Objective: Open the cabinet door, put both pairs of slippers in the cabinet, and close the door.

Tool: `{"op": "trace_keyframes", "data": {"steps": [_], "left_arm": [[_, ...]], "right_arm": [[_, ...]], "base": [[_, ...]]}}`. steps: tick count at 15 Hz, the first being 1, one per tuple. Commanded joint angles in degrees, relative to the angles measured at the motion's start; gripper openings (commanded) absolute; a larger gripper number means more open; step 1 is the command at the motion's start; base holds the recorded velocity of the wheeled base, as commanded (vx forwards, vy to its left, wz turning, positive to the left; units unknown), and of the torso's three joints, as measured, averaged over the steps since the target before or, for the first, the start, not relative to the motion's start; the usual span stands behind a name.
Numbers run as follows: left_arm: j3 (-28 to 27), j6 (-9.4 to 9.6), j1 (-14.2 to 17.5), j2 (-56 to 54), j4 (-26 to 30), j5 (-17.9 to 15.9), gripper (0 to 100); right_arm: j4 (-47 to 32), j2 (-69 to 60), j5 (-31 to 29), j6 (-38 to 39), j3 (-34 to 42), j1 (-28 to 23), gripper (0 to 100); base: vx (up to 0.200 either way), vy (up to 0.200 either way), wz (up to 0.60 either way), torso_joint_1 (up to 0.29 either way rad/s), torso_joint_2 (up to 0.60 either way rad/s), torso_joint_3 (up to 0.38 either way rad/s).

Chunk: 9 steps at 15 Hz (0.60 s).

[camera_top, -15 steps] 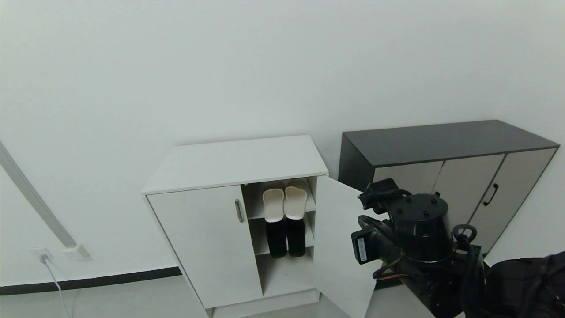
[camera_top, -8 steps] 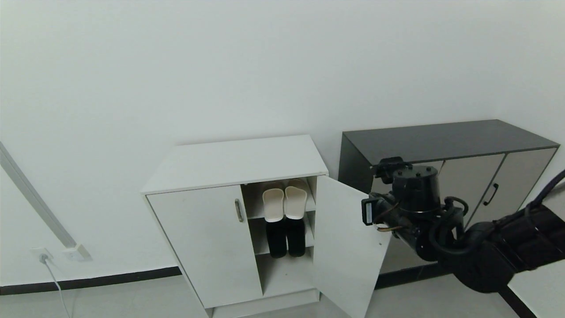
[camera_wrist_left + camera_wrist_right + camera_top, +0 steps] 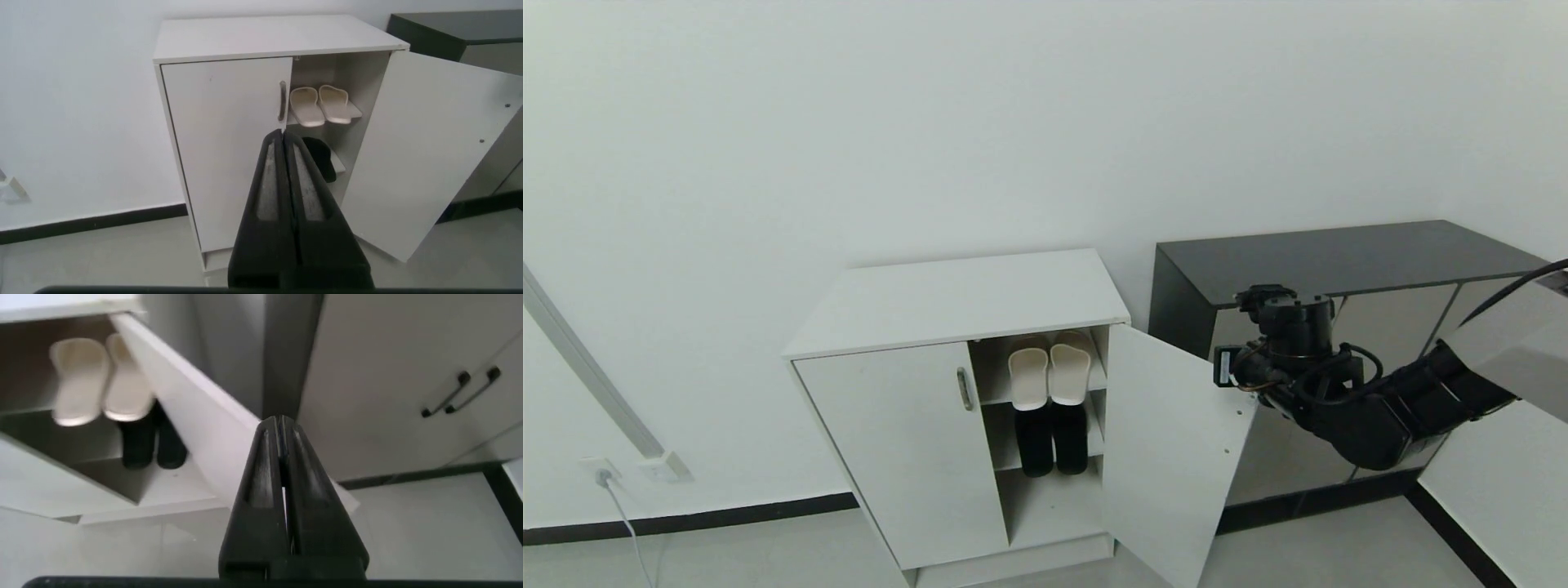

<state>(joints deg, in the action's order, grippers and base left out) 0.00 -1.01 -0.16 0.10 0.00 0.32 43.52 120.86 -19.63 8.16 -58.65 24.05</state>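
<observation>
- Right gripper (image 3: 282,429), fingers pressed together on nothing, hovers near the free edge of the open door (image 3: 1168,457).
- Left gripper (image 3: 283,137), likewise closed and empty, faces the cabinet (image 3: 956,302).
- White slippers (image 3: 1049,376) lie on the upper shelf, with the black slippers (image 3: 1052,441) on the shelf beneath.
- Only closing seems left: the right gripper should push the door's outer face shut.

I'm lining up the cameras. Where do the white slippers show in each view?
Head view: white slippers inside the white cabinet, directly above the black slippers.
Left wrist view: white slippers between the closed door's handle and the open door.
Right wrist view: white slippers above the black slippers, beside the open door.
Shared landmark: the open door.
</observation>
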Motion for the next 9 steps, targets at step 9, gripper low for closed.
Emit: {"op": "trace_keyframes", "data": {"steps": [9], "left_arm": [[0.00, -0.04, -0.02, -0.01, 0.00, 0.03, 0]], "right_arm": [[-1.33, 4.83, 0.64, 0.46, -3.58, -2.87, 0]], "base": [[0.000, 0.000, 0.00, 0.000, 0.00, 0.000]]}}
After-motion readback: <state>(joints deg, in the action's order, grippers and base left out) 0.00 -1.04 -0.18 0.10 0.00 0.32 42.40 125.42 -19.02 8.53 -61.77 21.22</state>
